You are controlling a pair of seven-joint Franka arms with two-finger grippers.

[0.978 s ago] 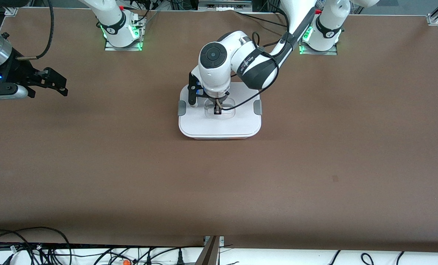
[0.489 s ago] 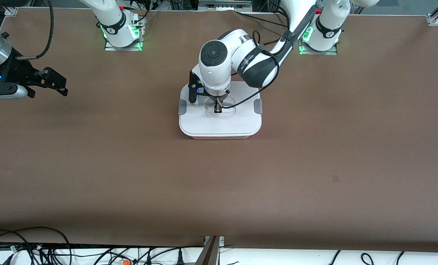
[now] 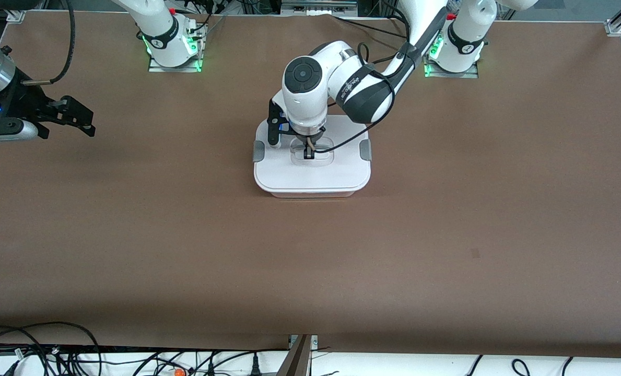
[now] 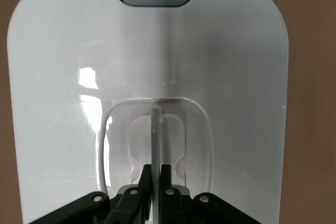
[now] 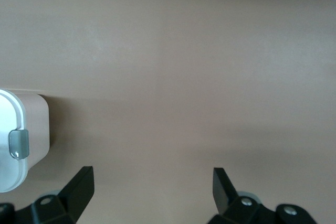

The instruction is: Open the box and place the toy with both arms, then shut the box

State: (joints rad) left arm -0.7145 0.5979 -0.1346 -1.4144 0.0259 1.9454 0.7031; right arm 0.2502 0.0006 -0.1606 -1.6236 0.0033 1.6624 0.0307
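The box (image 3: 313,194) stands in the middle of the table with its white lid (image 3: 313,175) on top. Grey clips (image 3: 258,151) sit at the lid's two ends. My left gripper (image 3: 308,154) points down over the lid and is shut on the clear recessed handle (image 4: 156,129); its jaws pinch the handle's thin bar in the left wrist view (image 4: 156,174). My right gripper (image 3: 90,121) waits open and empty over bare table toward the right arm's end. The right wrist view shows its open gripper (image 5: 152,179) and a corner of the box (image 5: 37,124). The toy is out of view.
Brown table (image 3: 310,261) all round the box. The two arm bases (image 3: 172,47) stand at the edge nearest the robots. Cables (image 3: 38,350) lie along the edge nearest the front camera.
The lid, held by my left gripper, has shifted slightly; more of the tub's wall now shows under the lid's edge nearest the front camera. The right arm has not moved.
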